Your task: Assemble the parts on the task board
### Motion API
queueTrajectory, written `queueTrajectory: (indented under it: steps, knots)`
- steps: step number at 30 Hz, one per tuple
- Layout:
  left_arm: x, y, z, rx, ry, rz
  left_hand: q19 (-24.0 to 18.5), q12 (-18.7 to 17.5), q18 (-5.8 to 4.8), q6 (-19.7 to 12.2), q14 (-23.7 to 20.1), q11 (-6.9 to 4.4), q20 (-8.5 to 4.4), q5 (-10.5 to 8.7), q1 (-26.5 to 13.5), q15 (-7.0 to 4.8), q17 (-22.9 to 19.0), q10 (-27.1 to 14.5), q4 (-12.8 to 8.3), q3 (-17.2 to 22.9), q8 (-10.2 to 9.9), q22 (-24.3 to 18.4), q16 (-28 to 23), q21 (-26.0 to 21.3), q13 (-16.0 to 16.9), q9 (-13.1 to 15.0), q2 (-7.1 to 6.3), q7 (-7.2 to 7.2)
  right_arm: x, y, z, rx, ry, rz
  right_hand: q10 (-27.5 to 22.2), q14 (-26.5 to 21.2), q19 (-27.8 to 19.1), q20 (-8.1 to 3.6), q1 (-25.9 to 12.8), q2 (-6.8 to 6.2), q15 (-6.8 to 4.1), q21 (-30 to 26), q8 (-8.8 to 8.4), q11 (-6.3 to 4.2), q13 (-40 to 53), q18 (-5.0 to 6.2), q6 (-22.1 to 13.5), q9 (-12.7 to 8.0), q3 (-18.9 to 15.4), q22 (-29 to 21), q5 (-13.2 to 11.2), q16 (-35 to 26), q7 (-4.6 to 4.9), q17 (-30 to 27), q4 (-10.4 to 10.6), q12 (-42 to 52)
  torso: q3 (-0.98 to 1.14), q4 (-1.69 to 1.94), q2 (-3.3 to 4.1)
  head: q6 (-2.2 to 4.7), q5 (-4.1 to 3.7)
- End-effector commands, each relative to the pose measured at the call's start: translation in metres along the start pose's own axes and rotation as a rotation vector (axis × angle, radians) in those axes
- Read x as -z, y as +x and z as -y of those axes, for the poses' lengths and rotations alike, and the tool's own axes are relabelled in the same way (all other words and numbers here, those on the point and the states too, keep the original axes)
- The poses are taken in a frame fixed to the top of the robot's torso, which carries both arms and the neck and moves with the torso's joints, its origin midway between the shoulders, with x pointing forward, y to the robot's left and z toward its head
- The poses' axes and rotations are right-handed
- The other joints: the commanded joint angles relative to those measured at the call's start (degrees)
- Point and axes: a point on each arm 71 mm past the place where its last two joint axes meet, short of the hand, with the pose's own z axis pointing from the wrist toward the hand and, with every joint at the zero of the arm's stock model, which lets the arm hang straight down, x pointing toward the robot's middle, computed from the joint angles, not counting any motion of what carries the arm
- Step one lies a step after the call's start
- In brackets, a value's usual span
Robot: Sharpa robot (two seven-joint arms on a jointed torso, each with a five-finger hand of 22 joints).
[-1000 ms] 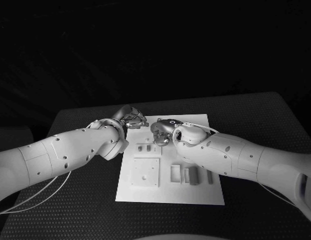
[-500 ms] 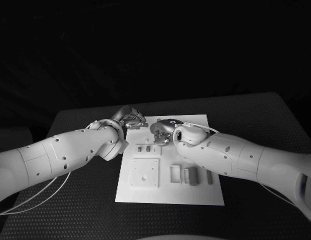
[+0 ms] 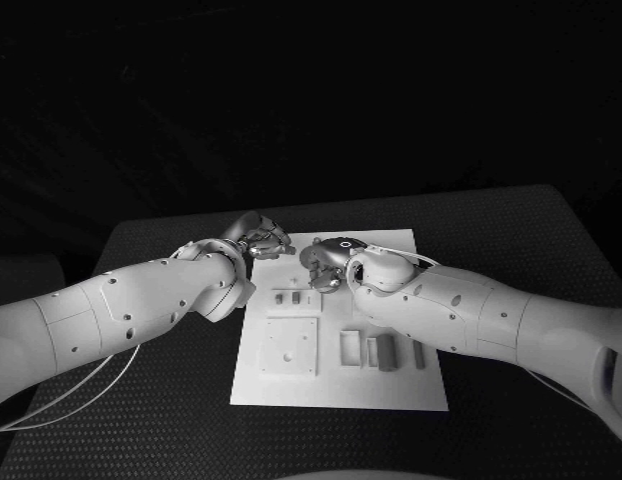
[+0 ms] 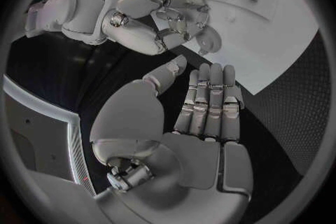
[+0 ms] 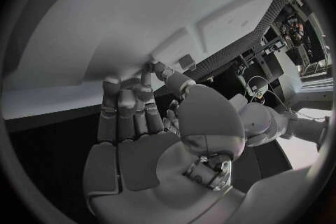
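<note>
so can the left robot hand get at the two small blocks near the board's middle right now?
Probably yes. The left robot hand is empty, fingers straight, at the task board's far left edge. The two small blocks lie uncovered just nearer the robot; the right robot hand hovers close beside them.

Left hand (image 4: 203, 123) flat, fingers (image 4: 210, 95) straight, empty. Right hand (image 5: 140, 140) fingers (image 5: 126, 103) curled, empty.

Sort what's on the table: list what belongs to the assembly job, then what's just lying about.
Belongs to the job:
task board
square plate lying on the board
small parts near the hands
upright pieces beside the plate
left hand, fingers apart, holding nothing
right hand, at the board's far end

Lying about:
nothing else on the black table
</note>
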Motion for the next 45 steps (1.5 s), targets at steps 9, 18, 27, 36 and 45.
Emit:
queueTrajectory:
  steps: [9,18,27,36,45]
  knots:
    - [0.000,-0.001,0.001,0.004,0.011,-0.004,-0.14,-0.41,-0.15,-0.38,-0.16,0.20,0.03,-0.12,-0.12,0.34,0.07,0.00,0.37,0.08,-0.13,-0.09,-0.22,-0.20,-0.09,-0.07,0.30,-0.01,0.006,0.005,0.018,0.032,0.053,-0.020,-0.61,-0.33,-0.49,-0.08,0.15,-1.14,0.11,-0.14,-0.50,0.16,-0.07,0.38,0.06,-0.09,-0.13,0.79,-0.10,0.00,1.01,-0.08,-0.15,-0.12,0.01,-0.05,0.02,0.17,-0.10]
    - [0.000,-0.001,0.001,0.003,0.010,-0.003,-0.16,-0.42,-0.14,-0.40,-0.17,0.21,0.04,-0.12,-0.11,0.35,0.09,0.00,0.37,0.08,-0.11,-0.11,-0.23,-0.19,-0.10,-0.08,0.32,0.00,0.007,0.005,0.020,0.030,0.053,-0.013,-0.68,-0.34,-0.48,-0.09,0.61,-1.42,0.23,-0.16,-0.67,0.28,-0.06,0.38,-0.20,-0.15,0.01,0.77,-0.07,0.00,1.12,-0.08,-0.22,-0.10,0.00,0.03,0.02,0.16,-0.27]
    - [0.000,-0.001,0.000,0.003,0.009,-0.002,-0.18,-0.43,-0.14,-0.42,-0.18,0.21,0.05,-0.12,-0.10,0.36,0.10,-0.01,0.37,0.08,-0.09,-0.12,-0.24,-0.18,-0.11,-0.10,0.32,0.00,0.009,0.005,0.024,0.032,0.057,-0.019,-0.69,-0.35,-0.49,-0.08,0.80,-1.66,0.26,-0.16,-0.67,0.30,-0.05,0.38,-0.20,-0.15,-0.01,0.77,-0.10,0.01,1.14,-0.08,-0.26,-0.08,0.00,-0.01,0.03,0.15,-0.26]
    - [0.000,-0.002,-0.001,0.002,0.006,0.000,-0.18,-0.44,-0.14,-0.44,-0.18,0.21,0.05,-0.12,-0.09,0.36,0.11,0.00,0.37,0.08,-0.08,-0.13,-0.25,-0.18,-0.12,-0.11,0.33,0.01,0.011,0.005,0.026,0.036,0.055,-0.015,-1.25,-0.71,-0.82,0.06,2.05,-3.32,0.77,-0.35,-1.68,0.92,0.00,0.38,-2.03,-0.52,-0.09,0.75,-0.09,-0.09,1.81,-0.09,-0.32,-0.13,0.02,-0.02,0.02,0.17,-0.26]
    - [0.000,-0.003,-0.001,0.002,0.006,0.001,-0.19,-0.44,-0.13,-0.44,-0.19,0.21,0.06,-0.12,-0.07,0.36,0.12,0.00,0.37,0.09,-0.07,-0.14,-0.25,-0.17,-0.12,-0.12,0.35,0.01,0.012,0.005,0.026,0.037,0.052,-0.019,-1.30,-0.75,-0.87,0.07,2.52,-3.44,0.86,-0.36,-1.64,0.96,0.02,0.38,-2.00,-0.48,-0.04,0.77,-0.09,-0.07,1.84,-0.07,-0.37,-0.08,0.01,0.01,0.02,0.20,-0.30]
